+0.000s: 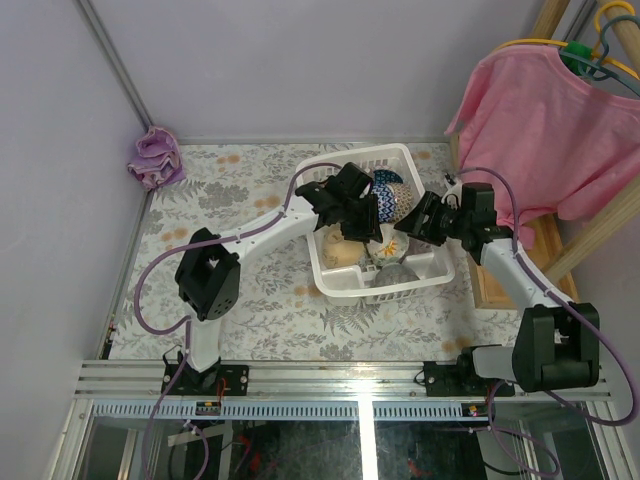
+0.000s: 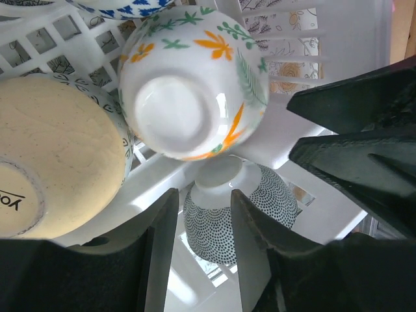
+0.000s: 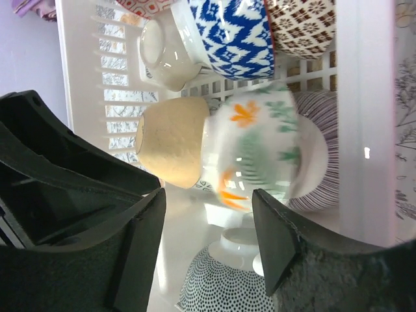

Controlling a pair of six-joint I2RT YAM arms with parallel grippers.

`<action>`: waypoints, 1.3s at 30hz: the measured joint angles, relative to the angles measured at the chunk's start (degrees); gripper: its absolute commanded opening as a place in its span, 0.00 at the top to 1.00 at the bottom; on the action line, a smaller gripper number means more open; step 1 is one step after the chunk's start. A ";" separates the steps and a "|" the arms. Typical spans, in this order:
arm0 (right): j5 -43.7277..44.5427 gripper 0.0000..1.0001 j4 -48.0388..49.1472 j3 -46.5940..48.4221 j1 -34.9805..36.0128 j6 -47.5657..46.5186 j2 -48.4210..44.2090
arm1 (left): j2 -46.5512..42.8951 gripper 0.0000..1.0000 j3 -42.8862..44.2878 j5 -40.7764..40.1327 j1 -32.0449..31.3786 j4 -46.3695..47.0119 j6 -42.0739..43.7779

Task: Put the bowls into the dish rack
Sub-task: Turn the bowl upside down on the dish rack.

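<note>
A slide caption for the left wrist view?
Partly open left gripper facing a white leaf-painted ceramic bowl in the white plastic dish rack.

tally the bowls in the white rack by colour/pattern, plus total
Blue-and-white patterned ceramic bowl: 1
Plain tan ceramic bowl: 1
White bowl with orange-green leaves: 1
Dark-dotted white bowl: 1
Thin-striped bowl: 1
Red-brown checked bowl: 1
Dark teal-blue bowl: 1
Total: 7 clear; a pale shape and a red scrap near the blue one could be more.

Bowls [image 1: 390,200], left gripper [image 1: 353,215] and right gripper [image 1: 407,224] crowd the dish rack [image 1: 330,285]; table [image 1: 230,190] at its 9 o'clock lies open.
</note>
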 measured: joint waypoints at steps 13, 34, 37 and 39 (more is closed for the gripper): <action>4.96 0.33 -8.13 5.68 -1.44 -0.50 -2.14 | 3.21 0.62 4.09 -0.70 -0.02 -0.55 0.74; 8.37 0.32 -27.52 43.91 3.89 -9.70 30.62 | -5.53 0.31 6.23 -10.60 15.65 -9.18 1.46; 10.25 0.33 -30.25 46.18 4.48 -10.99 33.31 | -5.53 0.30 6.23 -11.80 15.78 -10.86 1.57; 10.84 0.34 -31.56 46.73 4.74 -11.61 34.10 | -5.53 0.31 6.21 -12.07 15.78 -11.58 1.60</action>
